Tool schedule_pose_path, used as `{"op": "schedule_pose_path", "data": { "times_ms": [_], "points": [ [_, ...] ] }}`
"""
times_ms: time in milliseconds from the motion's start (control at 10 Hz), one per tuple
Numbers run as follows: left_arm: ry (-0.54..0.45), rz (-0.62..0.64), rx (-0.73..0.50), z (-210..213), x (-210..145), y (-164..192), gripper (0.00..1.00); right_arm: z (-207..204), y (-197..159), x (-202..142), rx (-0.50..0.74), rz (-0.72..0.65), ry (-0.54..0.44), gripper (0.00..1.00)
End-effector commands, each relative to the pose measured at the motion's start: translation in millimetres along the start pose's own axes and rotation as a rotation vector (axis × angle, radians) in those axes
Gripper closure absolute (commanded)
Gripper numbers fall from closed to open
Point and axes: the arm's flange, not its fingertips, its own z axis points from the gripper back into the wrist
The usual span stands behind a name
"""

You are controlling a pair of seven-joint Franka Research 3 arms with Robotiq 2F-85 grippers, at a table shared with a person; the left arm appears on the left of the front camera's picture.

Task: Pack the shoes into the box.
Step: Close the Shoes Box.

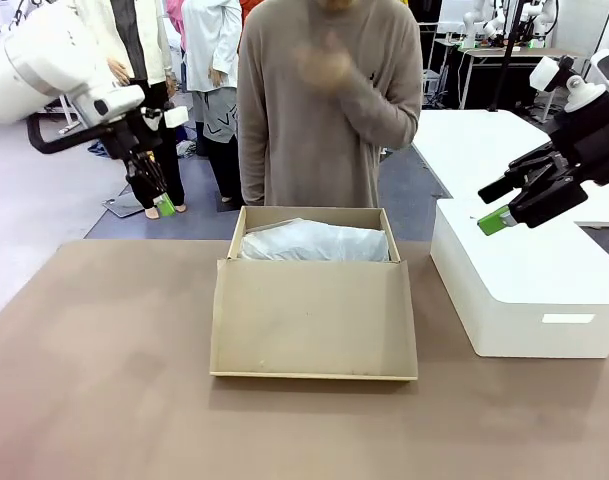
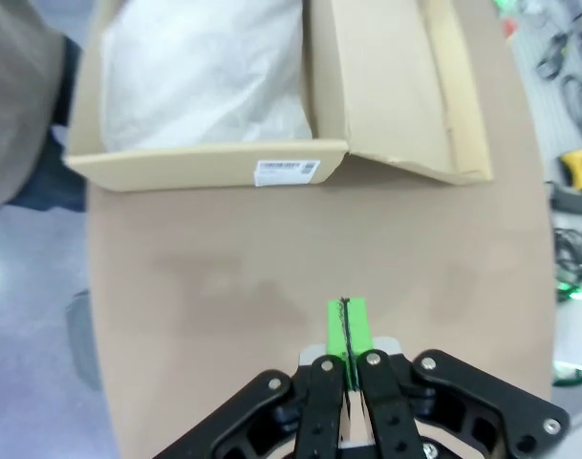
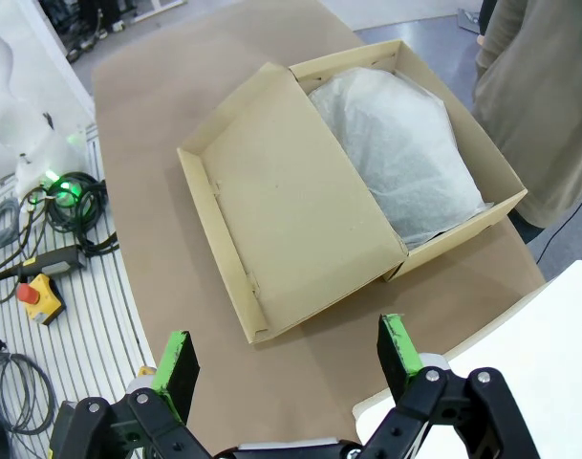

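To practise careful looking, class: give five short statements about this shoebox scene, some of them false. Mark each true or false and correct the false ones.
1. The box has its lid lying open on the table. True.
2. The left gripper is open. False: its green pads are pressed together.
3. The right gripper is shut on the lid. False: it is open and holds nothing.
4. White tissue paper lies inside the box. True.
5. The person's hand rests in the box. False: it is raised at chest height.

Front faces person point(image 1: 324, 140) across table point(image 1: 104, 380); wrists look down (both share box point(image 3: 291, 220)).
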Motion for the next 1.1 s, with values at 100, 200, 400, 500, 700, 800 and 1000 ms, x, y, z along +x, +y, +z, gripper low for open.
{"op": "schedule_pose_path", "data": {
  "times_ms": [100, 200, 400, 500, 700, 800, 1000],
  "points": [
    [-0.063, -0.008, -0.02, -38, -18, 0, 1.0, 0, -3, 1, 0.017, 0.02, -0.035, 0.0],
    [-0.07, 0.003, -0.029, -48, -21, 4, 1.0, 0, -3, 1, 0.017, 0.02, -0.035, 0.0],
    [-0.083, 0.044, -0.041, -63, -29, 11, 1.0, 0, -3, 1, 0.017, 0.02, -0.035, 0.0],
    [-0.09, 0.051, -0.045, -67, -31, 12, 1.0, 0, -3, 1, 0.017, 0.02, -0.035, 0.0],
    [-0.056, 0.049, -0.057, -66, -29, 14, 1.0, 0, -3, 1, 0.017, 0.02, -0.035, 0.0],
    [-0.056, 0.049, -0.057, -66, -29, 14, 1.0, 0, -3, 1, 0.017, 0.02, -0.035, 0.0],
    [-0.056, 0.049, -0.057, -66, -29, 14, 1.0, 0, -3, 1, 0.017, 0.02, -0.035, 0.0]
  ]
}}
